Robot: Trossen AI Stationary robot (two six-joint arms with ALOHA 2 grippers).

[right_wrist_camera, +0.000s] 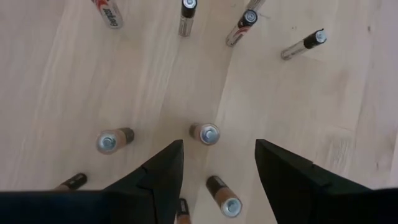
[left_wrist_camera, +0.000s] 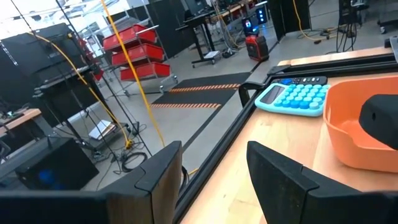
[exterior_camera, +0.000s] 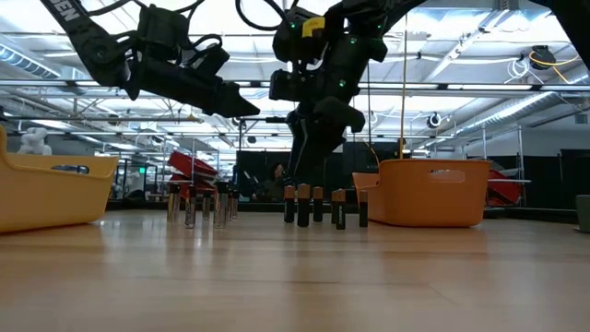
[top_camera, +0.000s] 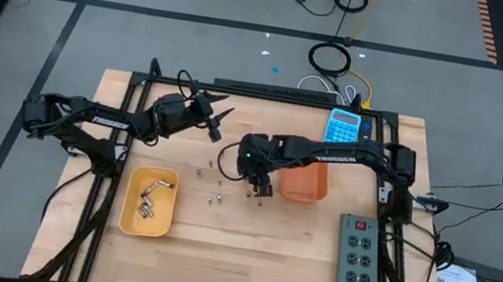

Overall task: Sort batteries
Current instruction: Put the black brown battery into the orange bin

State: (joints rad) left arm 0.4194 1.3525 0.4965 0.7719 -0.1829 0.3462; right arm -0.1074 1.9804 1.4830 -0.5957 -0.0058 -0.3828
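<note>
Several batteries stand upright on the wooden table: dark, copper-topped ones point(exterior_camera: 318, 205) near the orange bin point(top_camera: 310, 187) and silvery ones point(exterior_camera: 198, 205) toward the yellow bin point(top_camera: 131, 211). More batteries point(top_camera: 151, 198) lie inside the yellow bin. My right gripper point(right_wrist_camera: 217, 167) points steeply down over the dark batteries and is open. One battery point(right_wrist_camera: 222, 198) shows between its fingers and another point(right_wrist_camera: 207, 133) just ahead; neither is touched. My left gripper point(left_wrist_camera: 214, 177) hovers level above the table's far left part point(top_camera: 217, 117), open and empty.
A blue calculator point(top_camera: 343, 127) lies at the far edge behind the orange bin. A grey power strip point(top_camera: 359, 272) lies along the table's right near side. Black frame rails run along the table's edges. Bare wood spreads toward the near edge.
</note>
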